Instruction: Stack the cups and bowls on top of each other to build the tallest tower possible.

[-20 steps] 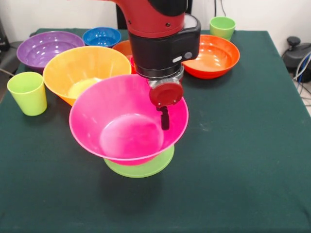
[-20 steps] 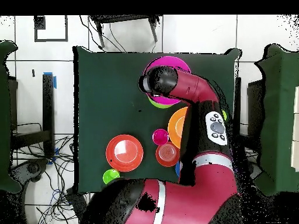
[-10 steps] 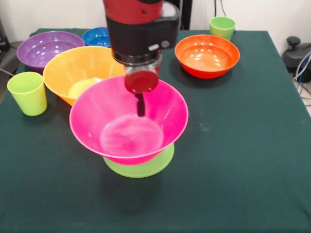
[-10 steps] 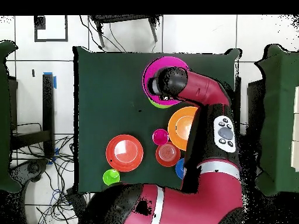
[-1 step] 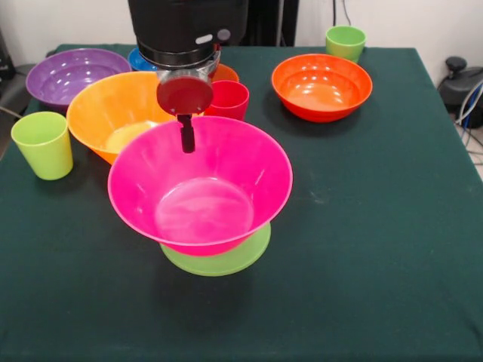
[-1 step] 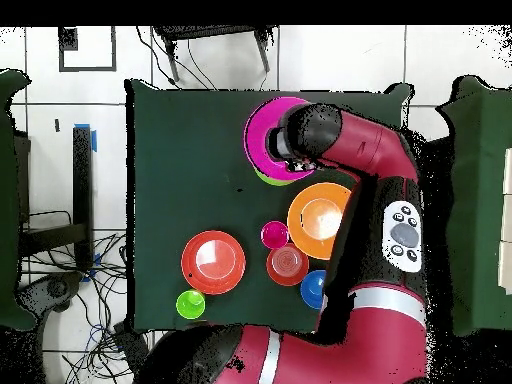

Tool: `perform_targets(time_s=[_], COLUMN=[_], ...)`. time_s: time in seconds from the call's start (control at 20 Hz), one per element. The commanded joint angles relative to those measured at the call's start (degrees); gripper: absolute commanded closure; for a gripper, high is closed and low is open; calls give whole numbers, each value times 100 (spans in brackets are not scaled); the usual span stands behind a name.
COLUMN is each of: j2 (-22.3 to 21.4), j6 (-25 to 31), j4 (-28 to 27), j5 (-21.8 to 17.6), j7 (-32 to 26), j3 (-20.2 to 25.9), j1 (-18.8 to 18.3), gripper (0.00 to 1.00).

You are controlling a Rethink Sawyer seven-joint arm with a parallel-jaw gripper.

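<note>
The pincer (image 5: 186, 134), its state impossible to tell from either view, has travelled across the pink bowl (image 5: 200, 185) from the side facing the orange bowl (image 5: 322, 85) and now hangs over the opposite rim, the yellow bowl (image 5: 124, 111) just beside it and the red cup (image 5: 227, 99) just behind. The tower (image 6: 272, 140) is unchanged, pink bowl on the inverted green bowl (image 5: 220, 259) below the pincer. It carries nothing visible, so the yellow bowl looks the likely next pick.
</note>
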Motion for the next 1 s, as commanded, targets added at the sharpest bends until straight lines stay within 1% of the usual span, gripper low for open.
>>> perform_targets(time_s=[0.05,0.25,0.7,1.0], j2=[229,242,590,779], j6=[640,666,142,-144], j4=[-446,-550,-774,-819], j5=[152,218,377,532], j7=[550,591,859,894], j3=[180,111,-29,-83], j1=[200,259,422,486], gripper=[0,0,0,0])
